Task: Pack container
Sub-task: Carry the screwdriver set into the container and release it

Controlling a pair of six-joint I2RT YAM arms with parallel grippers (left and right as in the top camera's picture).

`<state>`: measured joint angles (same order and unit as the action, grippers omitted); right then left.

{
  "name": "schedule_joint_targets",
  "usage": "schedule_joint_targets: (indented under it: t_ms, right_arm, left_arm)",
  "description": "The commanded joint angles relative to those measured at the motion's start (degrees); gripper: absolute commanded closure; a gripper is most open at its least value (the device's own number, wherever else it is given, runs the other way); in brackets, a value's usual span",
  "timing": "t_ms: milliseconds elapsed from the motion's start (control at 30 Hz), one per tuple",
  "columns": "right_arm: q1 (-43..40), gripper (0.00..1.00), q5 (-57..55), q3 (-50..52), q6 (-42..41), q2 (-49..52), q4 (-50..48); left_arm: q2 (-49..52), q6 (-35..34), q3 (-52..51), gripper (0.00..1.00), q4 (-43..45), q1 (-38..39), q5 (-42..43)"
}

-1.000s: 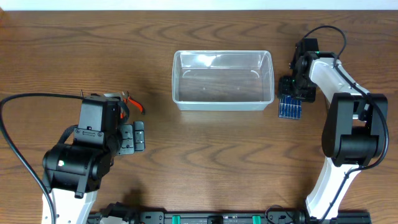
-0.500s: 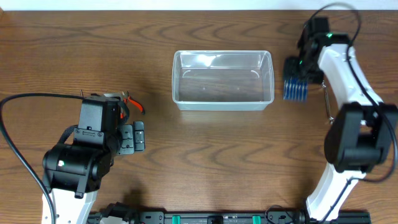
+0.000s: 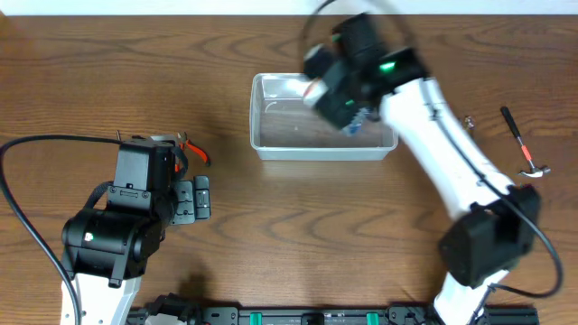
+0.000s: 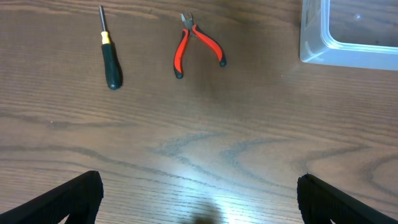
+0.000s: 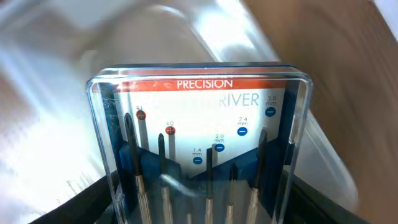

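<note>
Clear container [image 3: 323,117] at far centre of table [image 3: 298,235], partly covered by the blurred right arm. Right fingers [image 5: 199,211] closed on a blue screwdriver case [image 5: 199,149], held over the container's right part; label "PRECISION" and a row of small drivers visible through the clear lid. Left fingers [image 4: 199,199] spread wide and empty above bare wood at near left. Red-handled pliers [image 4: 196,45] and black-handled screwdriver [image 4: 108,53] lying apart on the table, left of the container. Small hammer [image 3: 522,144] at far right.
</note>
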<state>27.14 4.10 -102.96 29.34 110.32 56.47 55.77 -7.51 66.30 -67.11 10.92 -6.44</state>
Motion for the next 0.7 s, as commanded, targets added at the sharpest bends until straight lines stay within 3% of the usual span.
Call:
schedule_joint_targets:
  t_ms: [0, 433, 667]
  right_arm:
    - [1.7, 0.99, 0.8, 0.3, 11.1, 4.0, -1.7]
    - [1.0, 0.98, 3.0, 0.3, 10.8, 18.8, -2.9]
    - [1.0, 0.86, 3.0, 0.3, 10.1, 20.6, -2.3]
  left_arm:
    - [0.0, -0.3, 0.7, 0.02, -0.6, -0.3, -0.5]
    - [0.0, -0.3, 0.7, 0.02, -1.4, -0.3, -0.5]
    - [0.0, -0.3, 0.7, 0.02, -1.4, -0.3, -0.5]
